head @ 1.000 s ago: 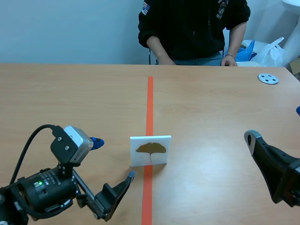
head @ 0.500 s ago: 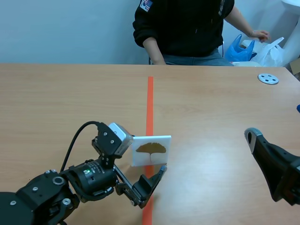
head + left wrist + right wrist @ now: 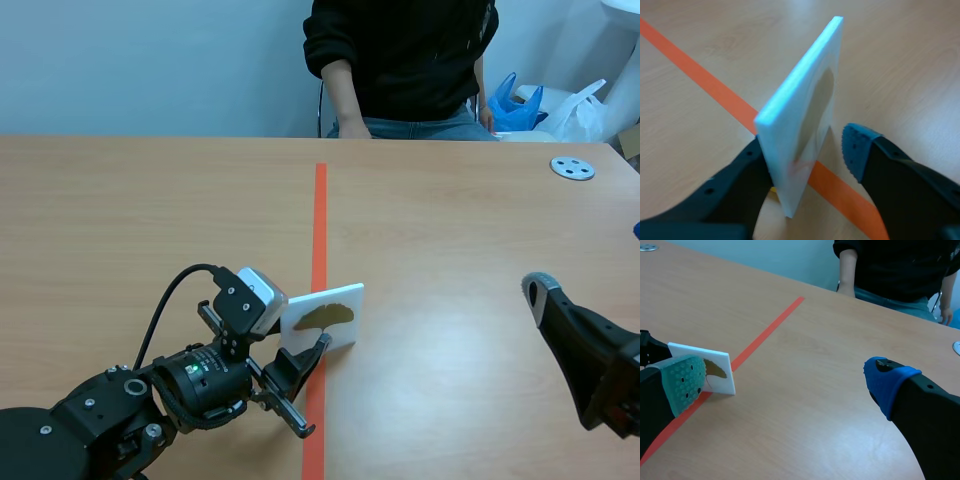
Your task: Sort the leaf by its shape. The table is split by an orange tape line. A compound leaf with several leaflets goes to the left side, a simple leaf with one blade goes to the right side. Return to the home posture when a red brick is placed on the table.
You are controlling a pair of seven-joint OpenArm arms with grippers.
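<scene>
Across the table from me sits a person in a black top, with one forearm down at the far edge. On my right side, near that edge, a small grey round disc with holes lies flat on the wood. Behind the table are a blue bag and a white plastic bag, just beside each other.

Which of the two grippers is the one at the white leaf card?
The left gripper: the leaf card stands between its open fingers, at the orange tape line. The right gripper hangs open apart from it, with nothing between its fingers.
</scene>
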